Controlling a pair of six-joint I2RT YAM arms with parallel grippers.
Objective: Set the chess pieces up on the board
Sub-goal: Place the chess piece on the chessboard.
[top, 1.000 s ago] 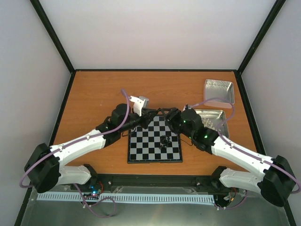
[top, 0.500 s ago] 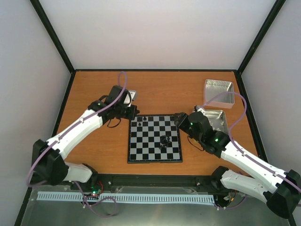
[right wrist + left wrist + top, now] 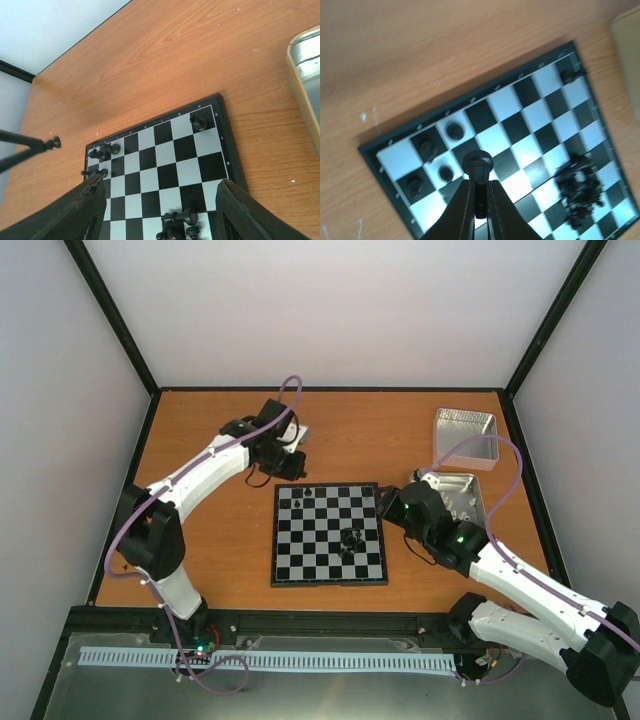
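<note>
The board [image 3: 328,533] lies mid-table, black and silvery-grey. A few black chess pieces [image 3: 303,490] stand at its far left corner and one [image 3: 198,121] at its far right corner. A pile of black pieces [image 3: 350,540] lies right of centre, also in the left wrist view [image 3: 580,192] and the right wrist view [image 3: 177,222]. My left gripper [image 3: 287,467] hangs beside the far left corner; in the left wrist view it [image 3: 478,182] is shut on a black pawn [image 3: 477,162]. My right gripper [image 3: 387,502] is at the board's far right edge, open and empty [image 3: 165,212].
Two square silver tins stand at the right: one at the back [image 3: 465,433], one nearer [image 3: 458,496] right beside my right arm, its rim in the right wrist view [image 3: 305,70]. Bare orange tabletop [image 3: 200,540] surrounds the board. Black frame posts line the table edges.
Both grippers were over the board's far edge. My left arm has swung out to the far left corner and stretched. My right gripper has drawn back to the board's right edge.
</note>
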